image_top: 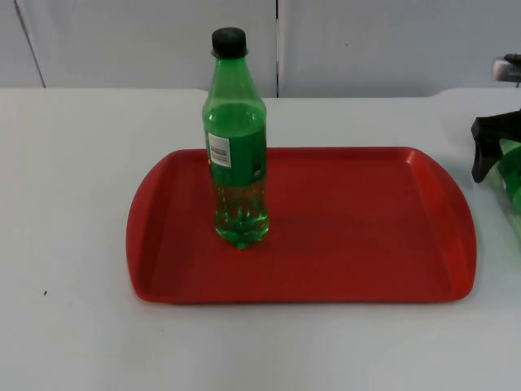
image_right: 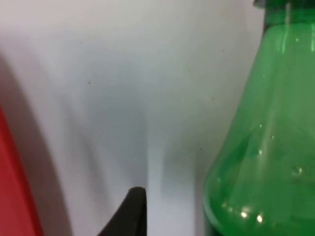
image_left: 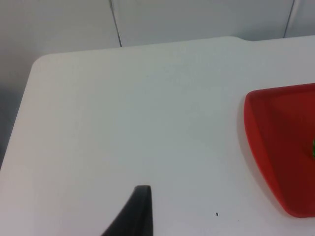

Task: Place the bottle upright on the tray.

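Logged one green bottle (image_top: 238, 155) standing upright on the left half of the red tray (image_top: 366, 269), black cap (image_top: 229, 41) on, base inside the rim. Found the right half of the tray bare.

Noted a second green bottle (image_right: 266, 147) off the tray, over the white table (image_top: 73, 204) at its far right, just beside the right gripper (image_top: 488, 151). Found that gripper apart, not yet clamped on this bottle; could not tell whether it was closing. Placed the left gripper (image_left: 140, 211) above bare table left of the tray, waiting, its jaws apart too.

Judged the step in hand: bringing the second bottle across to the tray.
- Confirm a firm hold on the body below the shoulder before lifting.
- Keep the cap end up and the axis vertical during the carry.
- Lift high enough to pass the tray's raised right rim (image_top: 468, 244).
- Set down flat on the bare right half, well apart from the standing bottle.
- Release only with the base fully seated, then withdraw straight up.

Edges and room: table edge close on the right; grey partition wall (image_top: 366, 41) at the far side. Open table near and left. Widest free path judged to run leftward over the right rim.
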`<control>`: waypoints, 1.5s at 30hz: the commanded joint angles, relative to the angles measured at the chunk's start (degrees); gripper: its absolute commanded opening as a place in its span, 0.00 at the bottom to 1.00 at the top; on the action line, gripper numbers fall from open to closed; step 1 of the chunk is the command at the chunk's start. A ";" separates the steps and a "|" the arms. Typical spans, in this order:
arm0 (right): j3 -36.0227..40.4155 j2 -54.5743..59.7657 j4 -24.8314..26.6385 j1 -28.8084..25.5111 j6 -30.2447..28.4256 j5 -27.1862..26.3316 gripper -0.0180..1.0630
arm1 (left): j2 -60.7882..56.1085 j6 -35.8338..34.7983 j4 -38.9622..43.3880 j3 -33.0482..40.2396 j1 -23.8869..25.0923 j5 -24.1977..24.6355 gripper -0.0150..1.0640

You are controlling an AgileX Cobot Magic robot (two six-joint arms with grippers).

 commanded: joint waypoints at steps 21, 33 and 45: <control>-0.18 2.40 0.92 0.12 0.01 1.32 0.21 | -0.30 -0.51 0.37 0.17 -0.03 -0.47 0.99; -0.18 -1.59 -0.71 0.12 -0.54 2.63 0.02 | -0.30 -0.51 0.37 0.17 -0.03 -0.47 0.99; -0.18 -17.25 -0.10 0.04 -6.59 3.39 0.02 | -0.30 -0.51 0.37 0.17 -0.03 -0.47 0.99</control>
